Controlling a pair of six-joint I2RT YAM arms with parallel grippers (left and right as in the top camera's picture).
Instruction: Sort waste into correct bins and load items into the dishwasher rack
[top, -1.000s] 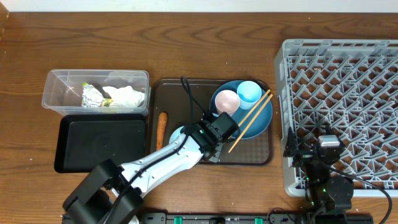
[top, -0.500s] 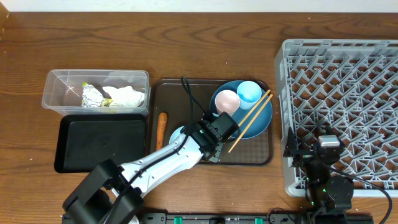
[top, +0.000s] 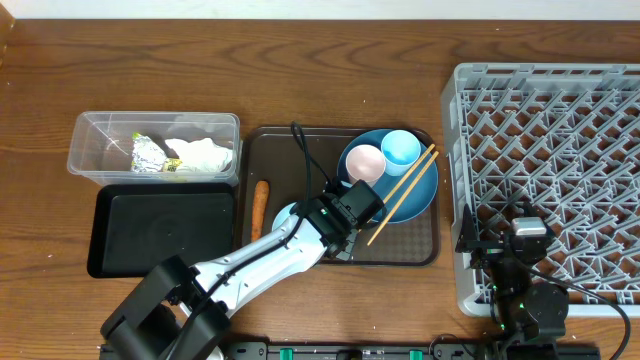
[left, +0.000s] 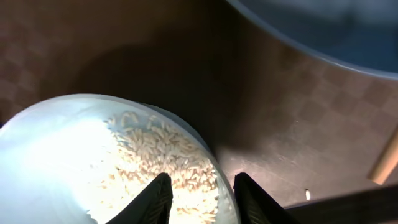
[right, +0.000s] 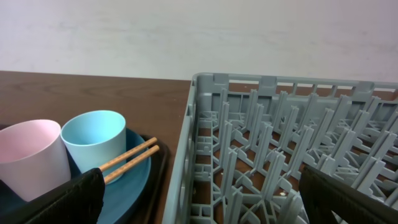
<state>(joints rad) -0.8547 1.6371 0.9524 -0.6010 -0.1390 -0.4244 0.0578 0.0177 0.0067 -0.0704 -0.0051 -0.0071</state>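
My left gripper (left: 205, 186) is open and straddles the rim of the pale bowl (left: 56, 162), one finger on the rice (left: 155, 155) inside and the other outside. From overhead, the arm covers most of the bowl (top: 283, 215). The blue plate (top: 420, 190) carries the pink cup (top: 365, 162), the light blue cup (top: 400, 148) and the chopsticks (top: 402, 193). A carrot (top: 259, 208) lies to the left of the bowl. My right gripper (right: 205, 199) hangs wide open and empty over the near left edge of the dishwasher rack (right: 261, 124).
The clear tub (top: 90, 150) holds tissue (top: 205, 155), foil (top: 148, 153) and a wrapper (top: 172, 165). The black tray (top: 160, 235) lies in front of it. The plate, bowl and carrot rest on a brown serving tray (top: 300, 150). The rack (top: 560, 130) fills the right side.
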